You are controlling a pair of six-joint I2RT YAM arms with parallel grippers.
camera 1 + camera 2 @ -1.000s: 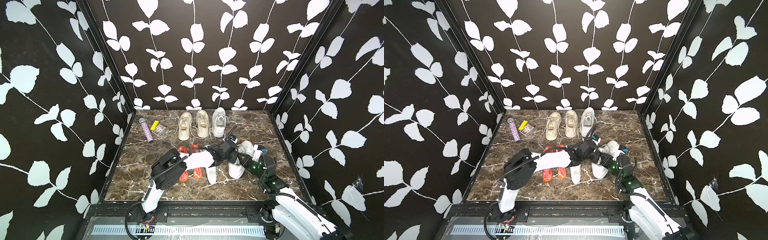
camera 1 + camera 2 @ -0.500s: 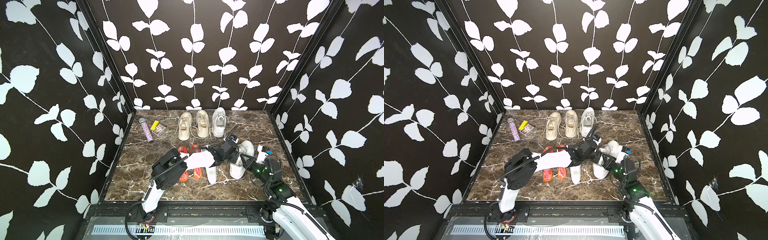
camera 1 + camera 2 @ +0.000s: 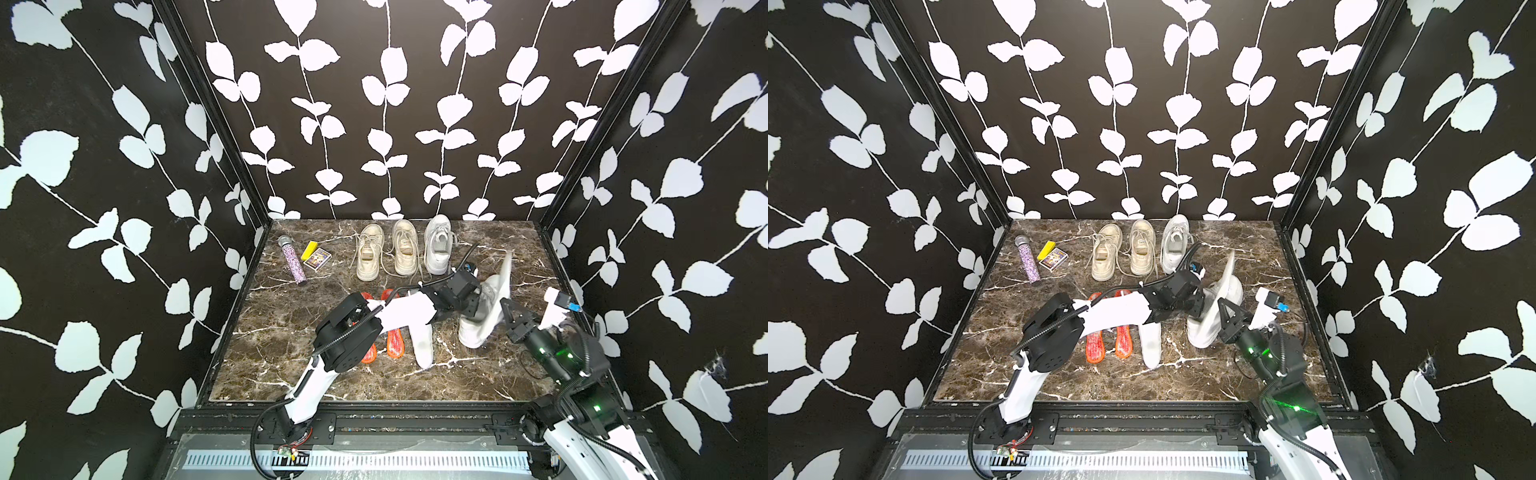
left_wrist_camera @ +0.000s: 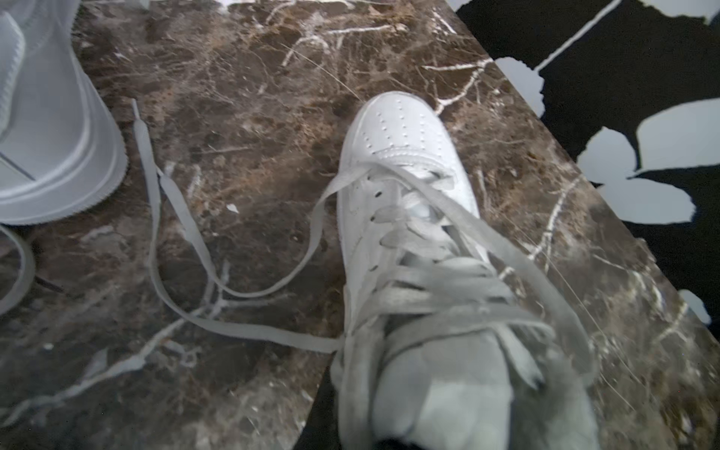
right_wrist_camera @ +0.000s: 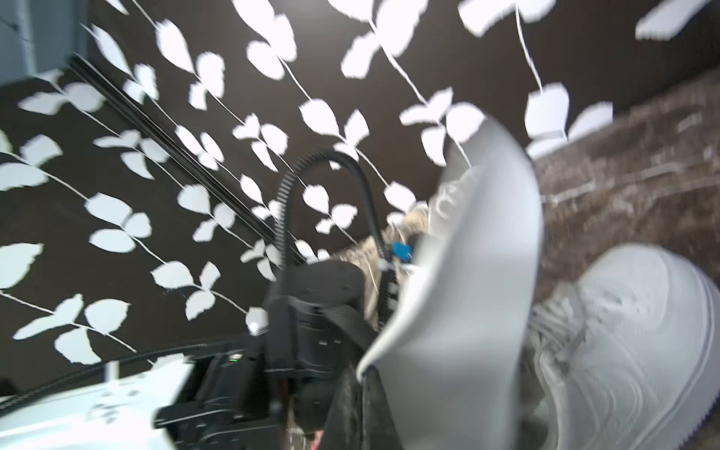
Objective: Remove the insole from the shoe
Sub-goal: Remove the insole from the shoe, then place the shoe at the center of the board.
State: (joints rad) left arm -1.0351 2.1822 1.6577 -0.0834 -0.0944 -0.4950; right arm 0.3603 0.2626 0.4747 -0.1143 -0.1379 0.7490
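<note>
Right gripper point(image 3: 507, 307), nearest you on the right side: jaws clamped on the lower end of the insole point(image 3: 506, 272). The insole stands nearly upright with its free end in the air, just above the shoe point(image 3: 478, 332). It is motion-blurred in both top views and in the right wrist view point(image 5: 467, 272). You cannot tell whether it touches the collar.

The shoe rests on the marble table point(image 3: 291, 332), right of centre. Left gripper point(image 3: 471, 305): at the shoe's opening, jaws drawn almost together on it. Its fingers are hidden from you. The left wrist view shows the tongue, the toe cap and a loose lace point(image 4: 175, 218) trailing over the marble.

Just left of the shoe lies a white loose insole point(image 3: 423, 347), then two orange insoles point(image 3: 395, 345). The left forearm point(image 3: 407, 309) crosses over all three and partly covers them.

Far row, well apart from the grippers: two beige sneakers point(image 3: 368, 257) and a white sneaker point(image 3: 437, 245). Far left lie a glitter tube point(image 3: 294, 262), a yellow block point(image 3: 309, 249) and a small card box point(image 3: 318, 259), whose print is too small to read.
</note>
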